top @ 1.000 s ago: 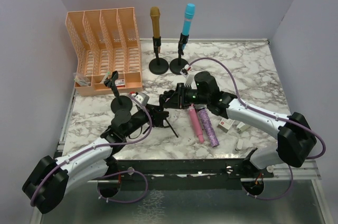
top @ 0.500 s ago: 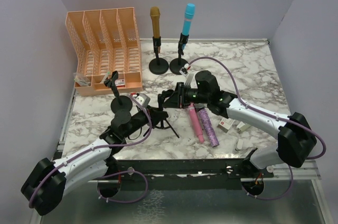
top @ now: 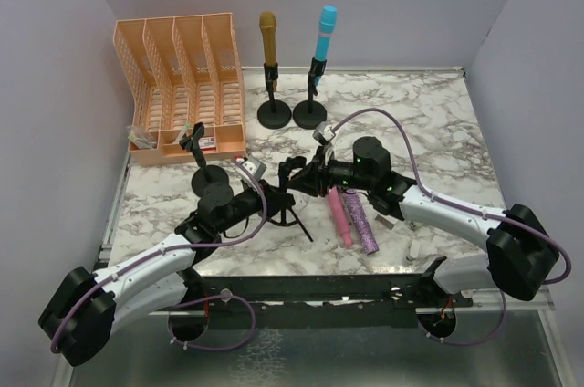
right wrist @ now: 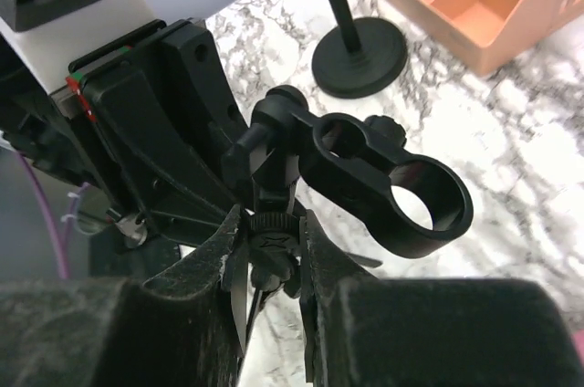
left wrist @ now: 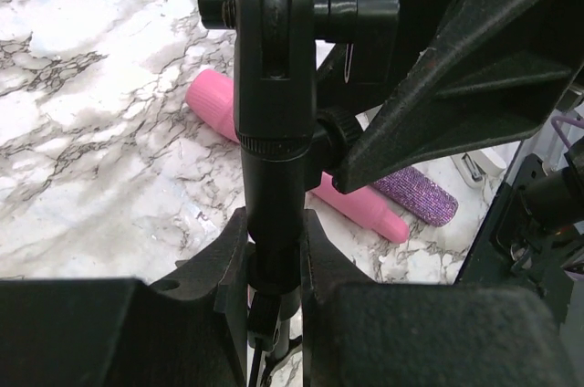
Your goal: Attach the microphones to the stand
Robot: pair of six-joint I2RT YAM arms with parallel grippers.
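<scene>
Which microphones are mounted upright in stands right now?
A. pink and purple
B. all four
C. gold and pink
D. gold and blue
D: the gold microphone and blue microphone sit upright in round-base stands at the back, while the pink microphone and purple microphone lie flat on the marble table.

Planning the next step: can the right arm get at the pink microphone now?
Probably not yet. The right arm's jaws are shut on the tripod stand. The pink microphone lies uncovered close beside, so after letting go the way looks free.
</scene>
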